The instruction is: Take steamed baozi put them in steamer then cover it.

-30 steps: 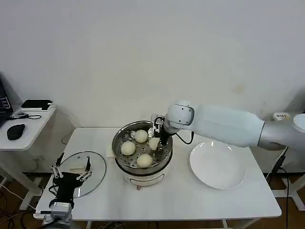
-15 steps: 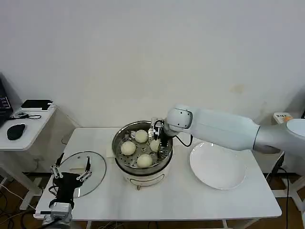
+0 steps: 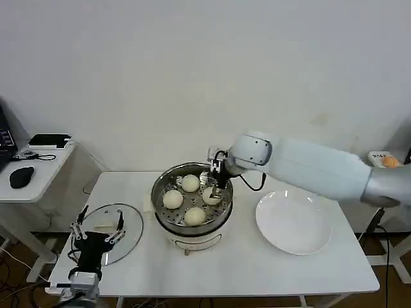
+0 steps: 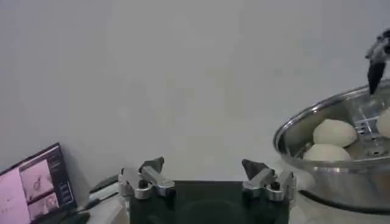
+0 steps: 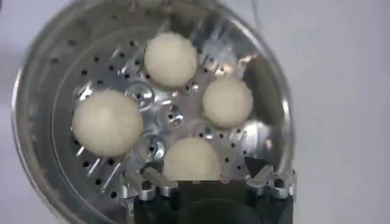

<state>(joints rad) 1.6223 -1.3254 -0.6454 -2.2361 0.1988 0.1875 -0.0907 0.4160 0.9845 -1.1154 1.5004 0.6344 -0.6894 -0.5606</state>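
Four buns (image 5: 171, 58) are sitting in the steamer (image 3: 162, 179); right pincer (image 3: 216, 186) is hanging apart above it. Buns are soft. Glass lid (image 3: 128, 226) looks slippery, fragile; left pincer (image 3: 97, 229), apart, is waiting over it.

White right arm (image 3: 308, 168), black cabled claw (image 3: 217, 184)

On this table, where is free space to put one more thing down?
Free: the white plate, bare, and the table in front of the steamer and plate. Crowded: the steamer tray, holding four baozi under the open right gripper; the glass lid beside the left gripper.
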